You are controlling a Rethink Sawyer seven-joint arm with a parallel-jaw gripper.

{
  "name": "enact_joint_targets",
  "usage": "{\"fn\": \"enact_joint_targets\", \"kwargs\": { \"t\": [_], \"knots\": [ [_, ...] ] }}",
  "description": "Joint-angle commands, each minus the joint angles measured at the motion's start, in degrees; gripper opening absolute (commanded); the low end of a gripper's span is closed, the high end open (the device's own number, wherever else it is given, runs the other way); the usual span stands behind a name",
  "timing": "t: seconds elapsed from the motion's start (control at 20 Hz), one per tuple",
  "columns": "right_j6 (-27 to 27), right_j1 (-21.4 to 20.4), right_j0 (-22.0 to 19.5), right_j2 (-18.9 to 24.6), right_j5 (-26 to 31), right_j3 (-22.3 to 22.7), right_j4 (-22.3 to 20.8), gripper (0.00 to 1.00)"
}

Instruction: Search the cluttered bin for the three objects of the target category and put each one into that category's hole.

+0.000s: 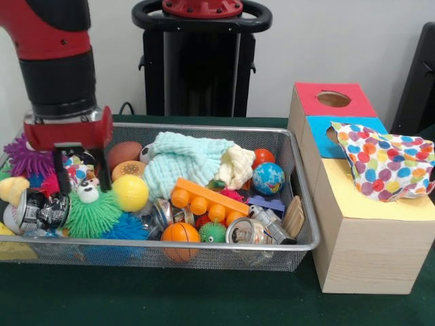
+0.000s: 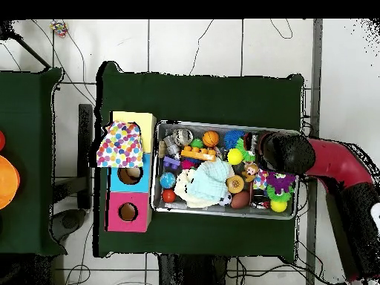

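My gripper [image 1: 83, 178] hangs open over the left end of the wire mesh bin [image 1: 204, 128], its two black fingers [image 1: 62, 173] hovering above the toys. A small panda figure [image 1: 88, 190] on a green spiky toy [image 1: 92, 216] sits just below and between them; nothing is held. The bin also holds a yellow ball [image 1: 130, 192], a globe ball [image 1: 268, 178], a small basketball [image 1: 180, 234], a mint cloth [image 1: 180, 159], a cream cloth [image 1: 238, 165], an orange brick [image 1: 204, 198] and crushed cans [image 1: 245, 232]. In the overhead view the arm [image 2: 286, 152] hides the gripper.
A wooden box [image 1: 360, 251] stands right of the bin, with a red panel and round hole [image 1: 334, 99], a blue panel with its hole partly covered, and a yellow panel. A polka-dot cloth [image 1: 384, 163] lies across the blue and yellow panels. A purple spiky toy [image 1: 27, 159] sits at the bin's left end.
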Motion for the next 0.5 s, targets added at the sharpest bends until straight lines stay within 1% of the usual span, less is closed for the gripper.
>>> {"fn": "enact_joint_targets", "kwargs": {
  "t": [0.05,0.2,0.4,0.5],
  "knots": [
    [-6.9,-5.8,-3.6,0.9,-3.6,11.2,-3.0,1.0],
    [-7.9,-10.9,-5.5,3.1,-4.1,14.6,-1.7,1.0],
    [-8.5,-20.6,-7.1,4.9,-0.5,19.7,2.4,1.0],
    [-8.4,-24.4,-7.8,5.5,0.0,22.0,3.9,1.0]
  ]
}}
